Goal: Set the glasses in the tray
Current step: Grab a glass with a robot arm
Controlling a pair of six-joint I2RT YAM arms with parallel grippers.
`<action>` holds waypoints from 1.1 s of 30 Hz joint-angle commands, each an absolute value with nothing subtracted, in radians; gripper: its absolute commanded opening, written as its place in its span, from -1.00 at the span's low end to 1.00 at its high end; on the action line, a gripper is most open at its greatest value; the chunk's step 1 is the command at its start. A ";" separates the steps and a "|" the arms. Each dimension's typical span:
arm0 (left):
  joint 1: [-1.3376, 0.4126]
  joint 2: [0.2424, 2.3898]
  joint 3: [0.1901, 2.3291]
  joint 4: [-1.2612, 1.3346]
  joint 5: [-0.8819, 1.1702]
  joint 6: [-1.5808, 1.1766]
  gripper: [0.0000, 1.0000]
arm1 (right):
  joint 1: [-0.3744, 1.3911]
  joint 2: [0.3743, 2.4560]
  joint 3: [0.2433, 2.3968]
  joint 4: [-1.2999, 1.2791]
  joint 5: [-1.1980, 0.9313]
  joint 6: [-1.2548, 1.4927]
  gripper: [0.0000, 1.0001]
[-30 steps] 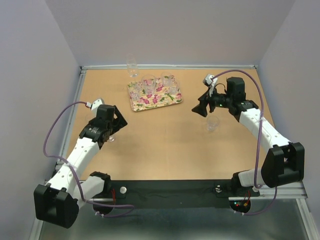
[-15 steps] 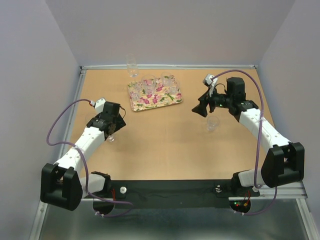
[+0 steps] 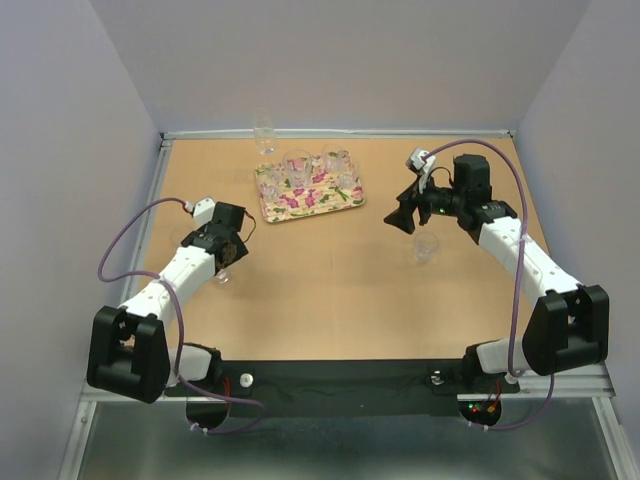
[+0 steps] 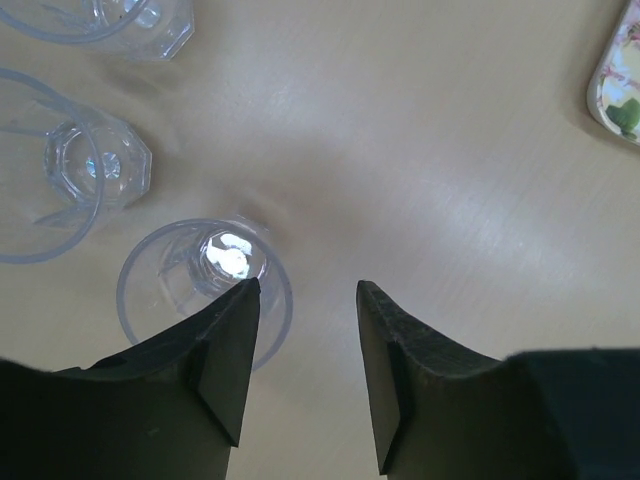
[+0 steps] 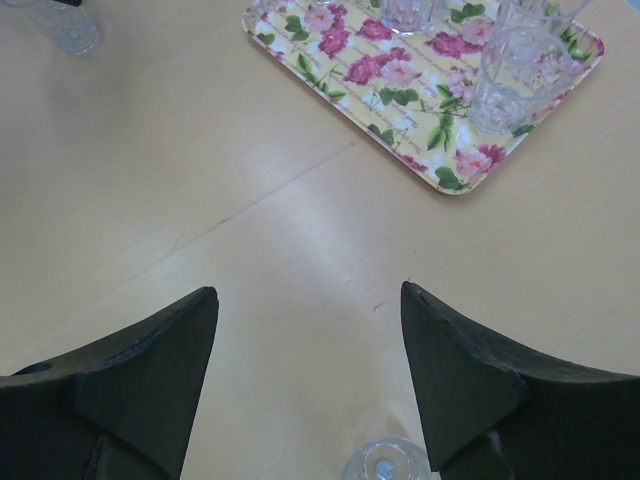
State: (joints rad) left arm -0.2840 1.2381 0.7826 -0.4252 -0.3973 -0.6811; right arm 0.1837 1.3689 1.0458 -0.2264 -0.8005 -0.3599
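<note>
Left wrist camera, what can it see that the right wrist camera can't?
Only the left wrist view shows the left hand and three loose glasses standing on the table, one finger overlapping the nearest rim. Only the right wrist view shows the right hand, glasses on the flowered tray and a single glass low between its fingers. Both show the table and the tray; the left view catches just its corner.

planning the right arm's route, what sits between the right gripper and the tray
Nothing: only bare tabletop lies between the right gripper and the tray. The right wrist view shows it, and the top view agrees.
</note>
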 commanded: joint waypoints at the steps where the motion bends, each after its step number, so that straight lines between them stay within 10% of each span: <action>1: -0.279 1.259 0.804 -0.422 -0.440 -0.689 0.07 | 0.172 1.328 1.026 -0.184 -0.795 -0.370 0.57; 16: -0.279 1.258 0.801 -0.410 -0.408 -0.666 -0.93 | 0.169 1.315 1.026 -0.184 -0.798 -0.368 0.57; 33: -0.314 1.278 0.975 -0.255 -0.137 -0.295 -1.00 | 0.158 1.309 1.025 -0.184 -0.798 -0.368 0.57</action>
